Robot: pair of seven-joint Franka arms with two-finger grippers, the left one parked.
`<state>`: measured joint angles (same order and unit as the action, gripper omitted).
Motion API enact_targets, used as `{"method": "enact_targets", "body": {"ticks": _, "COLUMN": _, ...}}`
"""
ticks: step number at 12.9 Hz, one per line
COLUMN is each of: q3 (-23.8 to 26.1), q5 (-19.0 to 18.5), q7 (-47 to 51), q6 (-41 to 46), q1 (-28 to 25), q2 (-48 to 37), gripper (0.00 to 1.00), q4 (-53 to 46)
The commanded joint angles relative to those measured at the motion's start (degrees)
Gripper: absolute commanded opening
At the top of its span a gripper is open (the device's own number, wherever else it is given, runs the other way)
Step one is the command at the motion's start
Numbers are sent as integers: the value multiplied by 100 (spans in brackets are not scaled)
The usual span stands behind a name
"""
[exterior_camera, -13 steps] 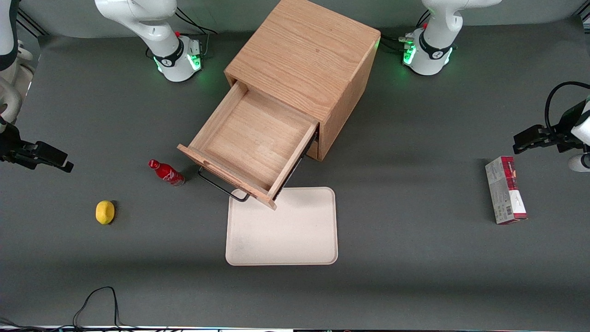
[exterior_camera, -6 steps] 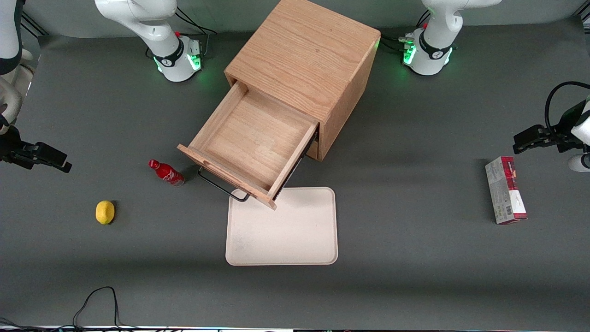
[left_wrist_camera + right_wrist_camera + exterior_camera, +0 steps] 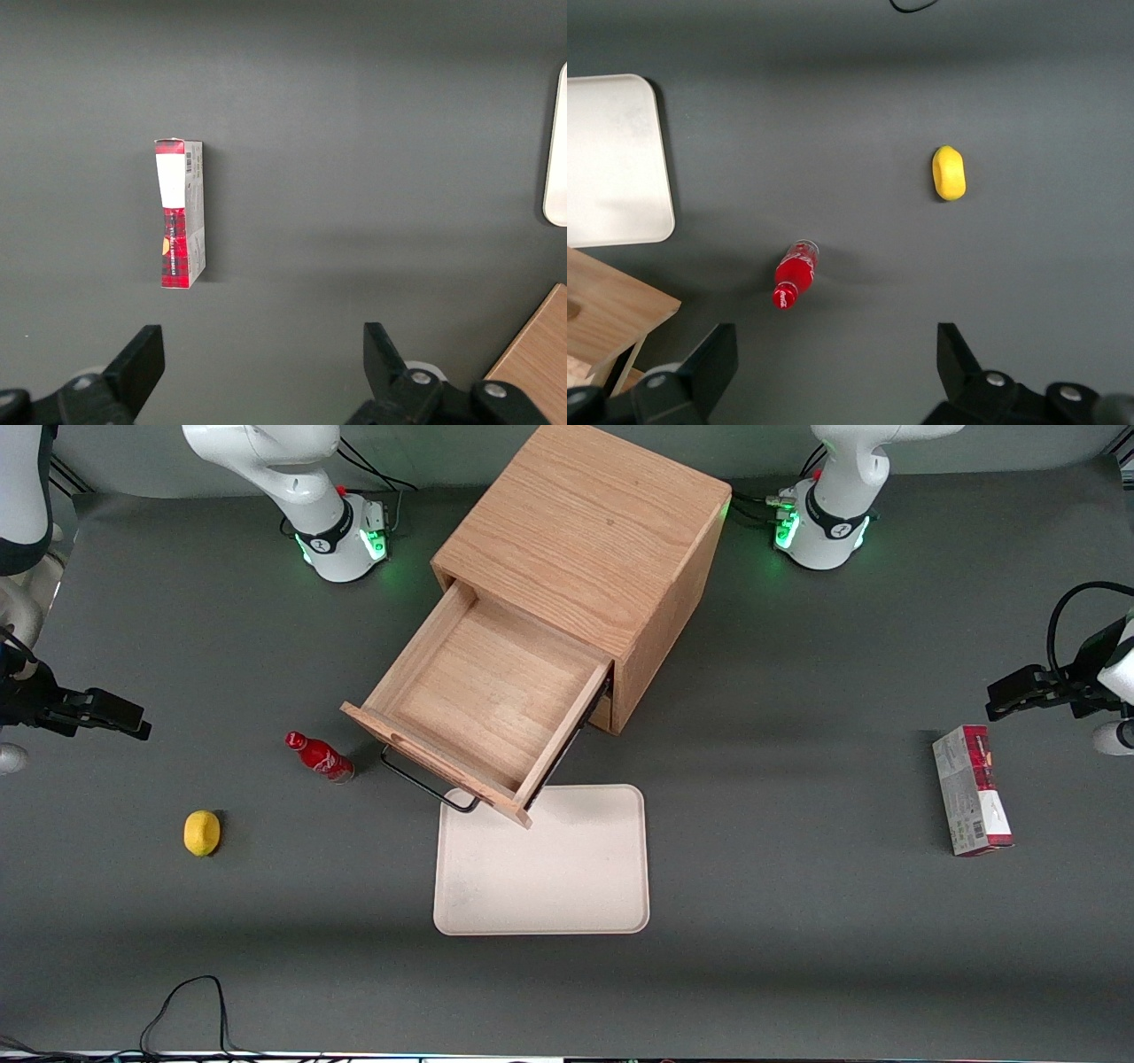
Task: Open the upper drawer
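- The gripper (image 3: 133, 722) hangs above the worktop (image 3: 797, 921) at the working arm's end, close to that edge, well apart from the cabinet; its two fingers (image 3: 709, 363) stand spread wide with nothing between them.
- A yellow lemon (image 3: 202, 833) lies on the mat near the same end, nearer the front camera than the gripper.
- A small red bottle (image 3: 319, 756) lies between the lemon and the drawer front, close to the handle but not touching it.
- The upper drawer (image 3: 483, 695) is pulled far out of the wooden cabinet (image 3: 585, 531), which sits near the middle of the worktop's edge farthest from the camera; its light-wood bottom is bare, and its dark bar handle (image 3: 425, 784) points toward the front camera and the working arm's end.
- A cream tray (image 3: 567, 886) lies flat in the middle of the worktop, one corner tucked under the drawer's front corner.
- A red and white carton (image 3: 971, 790) lies on its side toward the parked arm's end, well apart from everything else.
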<state>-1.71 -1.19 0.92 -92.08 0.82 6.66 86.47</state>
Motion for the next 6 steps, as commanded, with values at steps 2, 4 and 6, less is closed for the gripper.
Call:
{"method": "enact_targets", "body": {"ticks": 2, "q3": 13, "q5": -127, "q7": -418, "q6": 50, "q1": -38, "q2": -78, "gripper": 100, "q4": 28}}
{"method": "enact_targets", "body": {"ticks": 4, "q3": 4, "q5": -127, "q7": -391, "q6": 50, "q1": -46, "q2": -78, "gripper": 100, "q4": 28}}
{"method": "enact_targets", "body": {"ticks": 6, "q3": -5, "q5": -127, "q7": -391, "q6": 50, "q1": -38, "q2": -78, "gripper": 100, "q4": 37}}
